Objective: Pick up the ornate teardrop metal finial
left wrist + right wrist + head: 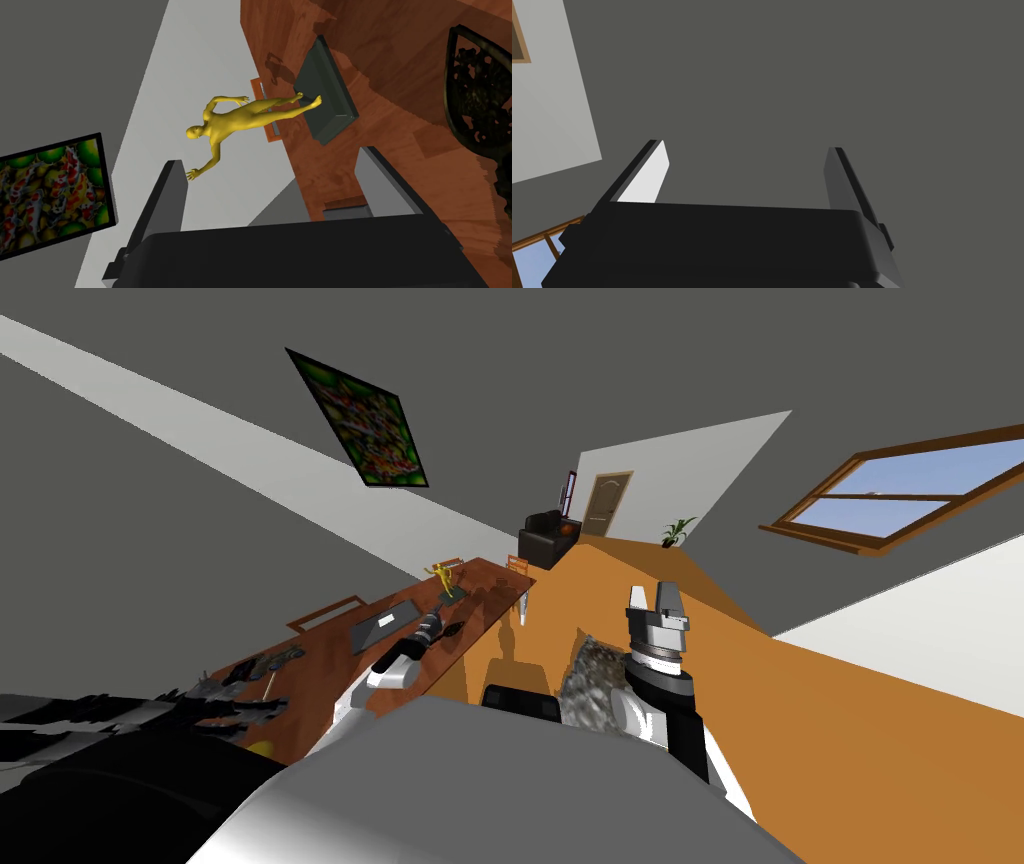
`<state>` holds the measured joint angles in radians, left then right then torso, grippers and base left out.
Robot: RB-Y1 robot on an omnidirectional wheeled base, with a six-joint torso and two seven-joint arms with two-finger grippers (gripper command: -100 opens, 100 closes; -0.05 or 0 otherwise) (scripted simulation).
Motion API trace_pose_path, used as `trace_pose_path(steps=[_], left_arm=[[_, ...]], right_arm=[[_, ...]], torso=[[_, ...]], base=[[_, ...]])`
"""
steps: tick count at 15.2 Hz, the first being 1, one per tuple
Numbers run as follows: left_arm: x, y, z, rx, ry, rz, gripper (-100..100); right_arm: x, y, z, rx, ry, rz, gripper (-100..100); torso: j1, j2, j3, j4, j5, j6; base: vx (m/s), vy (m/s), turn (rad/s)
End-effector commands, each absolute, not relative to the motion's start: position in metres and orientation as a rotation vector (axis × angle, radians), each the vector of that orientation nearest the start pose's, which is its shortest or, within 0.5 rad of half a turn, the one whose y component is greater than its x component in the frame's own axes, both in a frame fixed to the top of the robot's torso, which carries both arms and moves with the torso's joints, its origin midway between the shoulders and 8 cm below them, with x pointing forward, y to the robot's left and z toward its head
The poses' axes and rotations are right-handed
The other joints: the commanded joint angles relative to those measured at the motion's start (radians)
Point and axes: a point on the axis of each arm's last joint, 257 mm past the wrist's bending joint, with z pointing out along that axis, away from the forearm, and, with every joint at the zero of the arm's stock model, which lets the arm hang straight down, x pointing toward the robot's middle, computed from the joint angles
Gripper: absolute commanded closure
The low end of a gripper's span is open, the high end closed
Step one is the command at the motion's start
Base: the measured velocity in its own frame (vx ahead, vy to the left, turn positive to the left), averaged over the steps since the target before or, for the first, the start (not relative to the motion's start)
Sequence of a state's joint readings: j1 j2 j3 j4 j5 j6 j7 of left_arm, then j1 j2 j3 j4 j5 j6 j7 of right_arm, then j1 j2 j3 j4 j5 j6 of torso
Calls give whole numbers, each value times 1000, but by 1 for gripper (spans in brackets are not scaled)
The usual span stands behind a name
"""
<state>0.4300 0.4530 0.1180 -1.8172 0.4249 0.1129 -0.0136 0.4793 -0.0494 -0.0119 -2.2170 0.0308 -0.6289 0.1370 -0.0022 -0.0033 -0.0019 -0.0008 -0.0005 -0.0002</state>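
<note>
Two pincers, both spread open and empty. The left pincer [270, 159] hangs over the brown wooden surface [400, 65], left of centre in the head frame. The dark ornate teardrop finial [475, 100] sits on that surface near one finger, seemingly untouched. A yellow figurine [235, 117] on a dark base [327, 100] stands beyond. The right pincer [655, 593] points up right of centre

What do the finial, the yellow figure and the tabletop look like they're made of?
The finial looks like dark, dull metal, bronze-like: pierced openwork with faint golden edges. The figure is smooth yellow, perhaps brass or paint; I can't tell. The tabletop is reddish-brown wood, with visible grain.
</note>
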Motion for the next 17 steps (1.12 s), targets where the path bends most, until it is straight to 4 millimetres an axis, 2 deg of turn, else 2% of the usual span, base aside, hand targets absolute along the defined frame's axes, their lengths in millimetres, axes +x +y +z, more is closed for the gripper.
trace_pose_path(steps=[1,2,5,6,11,12,17], left_arm=[[397,449,-302,-1485,1334,-875,-100],[394,449,-309,-1507,1350,-859,-100],[394,449,-309,-1507,1350,-859,-100],[384,469,-331,-1588,1366,-806,-100],[383,469,-334,-1596,1372,-800,-100],[371,488,-354,-1679,1382,-746,-100],[369,488,-356,-1686,1388,-740,-100]], right_arm=[[336,-270,27,481,638,1173,0],[336,-270,27,481,638,1173,0],[336,-270,27,481,638,1173,0],[336,-270,27,481,638,1173,0],[336,-270,27,481,638,1173,0],[336,-270,27,481,638,1173,0],[336,-270,27,481,638,1173,0]], torso=[[0,0,0,0,0,0],[1,0,0,0,0,0],[2,2,1,0,0,0],[2,2,1,0,0,0],[1,1,1,0,0,0],[1,1,1,0,0,0],[2,2,1,1,0,0]], base=[[44,-18,-41],[36,-5,-48],[18,-6,-16],[28,-2,-37],[35,-10,-27],[30,0,-39],[22,-5,-16]])
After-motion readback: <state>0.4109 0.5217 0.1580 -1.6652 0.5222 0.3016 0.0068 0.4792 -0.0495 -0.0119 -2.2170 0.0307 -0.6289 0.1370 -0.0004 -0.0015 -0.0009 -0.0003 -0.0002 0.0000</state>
